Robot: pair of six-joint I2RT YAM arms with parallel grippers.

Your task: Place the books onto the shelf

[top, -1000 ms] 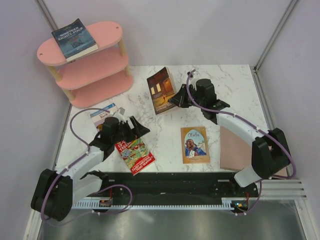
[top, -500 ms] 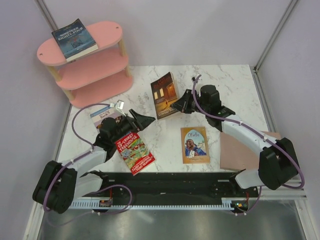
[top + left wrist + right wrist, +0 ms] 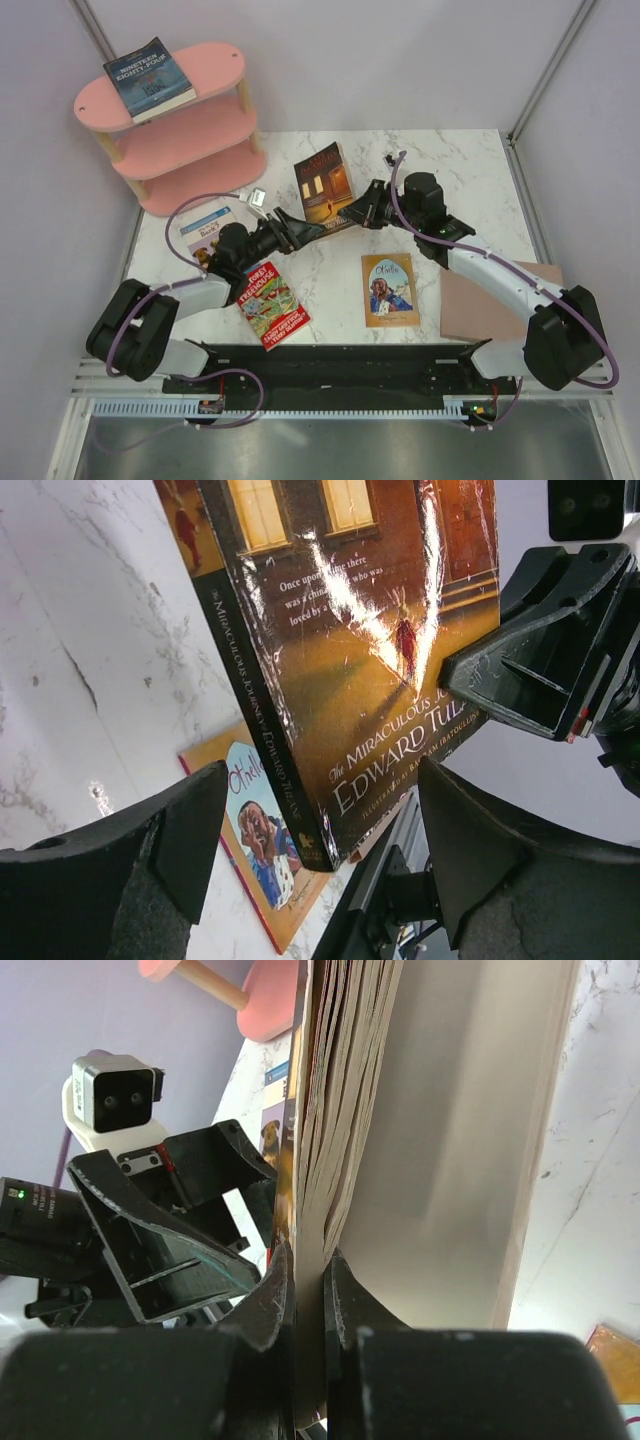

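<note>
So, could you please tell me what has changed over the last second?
The left gripper swung from over the red treehouse book across to the dark brown book; its open jaws now face that book's lower corner, not closed. The right gripper kept its pinch on that book's edge. The shelf, the Nineteen Eighty Four book on it and the brown board stayed put.

We're looking at a robot lab cell, not a home. Plain lilac walls (image 3: 400, 60) and aluminium corner posts (image 3: 545, 70) are boxing in a marble-print tabletop (image 3: 470, 170). The left arm (image 3: 170, 305) and right arm (image 3: 500, 280) are sitting bolted to a black base plate (image 3: 340, 365). Purple cables (image 3: 200, 198) are running exposed, and a slotted cable duct (image 3: 330, 408) is lining the near edge.
</note>
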